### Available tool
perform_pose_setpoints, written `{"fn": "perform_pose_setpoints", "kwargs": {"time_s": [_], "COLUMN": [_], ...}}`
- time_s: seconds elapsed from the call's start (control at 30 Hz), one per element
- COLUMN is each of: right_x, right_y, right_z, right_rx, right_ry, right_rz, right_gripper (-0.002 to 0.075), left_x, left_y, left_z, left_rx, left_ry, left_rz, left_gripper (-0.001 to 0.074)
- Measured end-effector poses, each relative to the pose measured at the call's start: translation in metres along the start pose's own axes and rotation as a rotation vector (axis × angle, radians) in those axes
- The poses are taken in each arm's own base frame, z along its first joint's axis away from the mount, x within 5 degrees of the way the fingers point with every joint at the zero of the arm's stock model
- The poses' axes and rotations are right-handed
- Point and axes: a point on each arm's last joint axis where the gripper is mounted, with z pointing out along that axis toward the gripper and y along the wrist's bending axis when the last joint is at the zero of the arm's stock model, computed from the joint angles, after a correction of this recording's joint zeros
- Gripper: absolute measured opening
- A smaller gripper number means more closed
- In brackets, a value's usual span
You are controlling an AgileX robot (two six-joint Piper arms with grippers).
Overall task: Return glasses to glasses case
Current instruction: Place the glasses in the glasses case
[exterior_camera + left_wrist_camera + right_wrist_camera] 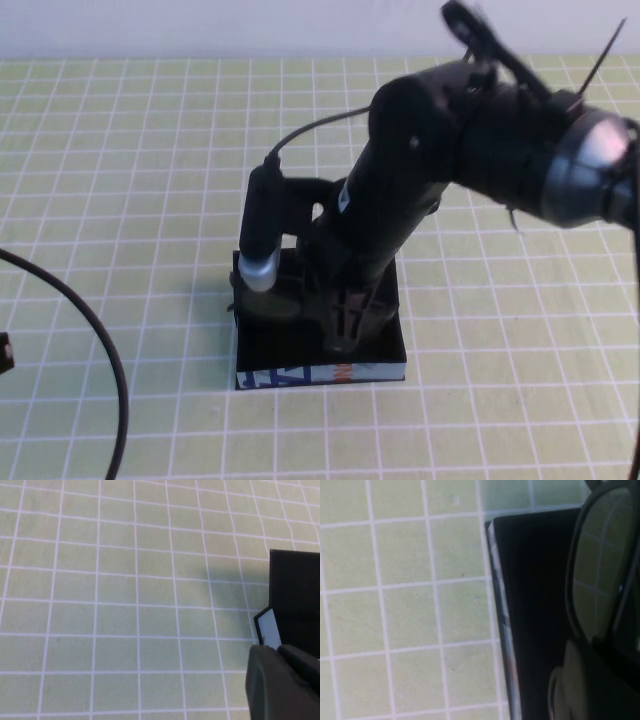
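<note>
The glasses case [300, 377] is a black box lying open at the middle of the table, its printed blue, white and orange front side facing me. My right arm reaches down over it. The right gripper [340, 318] is shut on the glasses [272, 300] low over the case's black inside [535, 605]. In the right wrist view one tinted lens of the glasses [600, 565] sits just beyond a finger [580, 685]. My left gripper [280, 682] is parked off to the left, with a corner of the case [295, 590] beside it.
A green mat with a white grid [140, 200] covers the table. A black cable [95, 330] curves across the front left. The right arm's bulky upper joints [520, 140] hang over the back right.
</note>
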Motion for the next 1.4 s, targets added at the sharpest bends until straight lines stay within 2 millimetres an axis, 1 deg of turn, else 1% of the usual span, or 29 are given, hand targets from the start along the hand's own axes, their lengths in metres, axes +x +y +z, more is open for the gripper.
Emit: {"fn": "perform_pose_setpoints", "kwargs": {"time_s": [0.07, 0.17, 0.47, 0.6, 0.7, 0.93, 1.07, 1.2, 1.3, 1.37, 1.4], "right_x": [0.0, 0.002, 0.008, 0.011, 0.011, 0.012, 0.011, 0.002, -0.009, -0.014, -0.016], "right_y": [-0.001, -0.003, -0.006, -0.007, -0.008, -0.009, -0.012, -0.016, -0.021, -0.028, -0.031], "right_z": [0.014, 0.028, 0.055, 0.061, 0.06, 0.06, 0.056, 0.035, 0.013, 0.001, -0.004], "right_rx": [-0.017, -0.031, -0.062, -0.061, -0.052, -0.038, -0.014, 0.037, 0.094, 0.138, 0.155], "right_ry": [0.018, 0.041, 0.093, 0.116, 0.123, 0.132, 0.145, 0.106, 0.054, 0.011, -0.015], "right_rz": [-0.008, -0.009, -0.007, -0.016, -0.024, -0.035, -0.051, -0.066, -0.033, 0.032, 0.068], "right_gripper": [0.0002, 0.0002, 0.0002, 0.0008, 0.0034, 0.0142, 0.0157, 0.015, 0.0099, 0.0039, 0.0023], "left_x": [0.0, 0.0, 0.0, 0.0, 0.0, 0.0, 0.0, -0.001, 0.0, 0.001, 0.001], "left_y": [0.0, 0.0, 0.0, 0.0, 0.0, 0.0, 0.0, -0.001, -0.004, -0.01, -0.014], "left_z": [0.0, 0.0, 0.0, 0.0, 0.0, 0.0, 0.001, 0.006, 0.015, 0.024, 0.029], "left_rx": [0.0, 0.0, 0.001, 0.001, 0.001, 0.003, 0.002, 0.009, 0.062, 0.142, 0.19], "left_ry": [0.0, 0.0, 0.0, 0.0, 0.0, 0.0, 0.004, 0.027, 0.075, 0.125, 0.15], "left_rz": [0.0, 0.0, -0.001, -0.001, -0.001, 0.001, 0.05, 0.127, 0.211, 0.292, 0.31], "left_gripper": [-0.0003, -0.0003, -0.0004, -0.0003, -0.0003, -0.0003, -0.0003, -0.0003, -0.0003, -0.0003, -0.0003]}}
